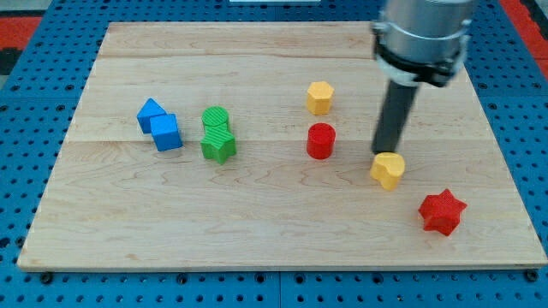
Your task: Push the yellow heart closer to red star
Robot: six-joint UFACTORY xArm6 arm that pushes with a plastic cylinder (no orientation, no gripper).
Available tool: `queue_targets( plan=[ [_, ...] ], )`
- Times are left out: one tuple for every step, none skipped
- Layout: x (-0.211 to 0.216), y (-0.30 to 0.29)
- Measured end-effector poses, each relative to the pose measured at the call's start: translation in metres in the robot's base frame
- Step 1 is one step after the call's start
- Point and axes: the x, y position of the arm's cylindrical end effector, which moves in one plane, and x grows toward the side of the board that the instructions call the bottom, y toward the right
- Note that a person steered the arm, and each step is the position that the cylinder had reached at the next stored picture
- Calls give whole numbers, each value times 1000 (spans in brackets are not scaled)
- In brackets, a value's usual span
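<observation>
The yellow heart (pixel 388 170) lies near the board's (pixel 120 231) right side, up-left of the red star (pixel 442 212); which way it points I cannot tell. My rod stands upright, my tip (pixel 386 153) touching the heart's top edge. I have no pincer.

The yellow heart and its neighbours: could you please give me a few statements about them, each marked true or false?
1. My tip stands at the yellow heart, on its upper-left side. True.
2. The red star lies to the view's upper left of the yellow heart. False: it lies to its lower right, apart from it.
3. The red cylinder sits just below the yellow hexagon block. True.
4. The two blue blocks sit on the view's right. False: they sit on the left.
5. The two green blocks touch each other. True.
</observation>
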Motion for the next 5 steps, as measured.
queue_targets(
  plan=[
    [3,-10],
    [-14,-64],
    [26,-90],
    [55,-59],
    [40,-32]
  ],
)
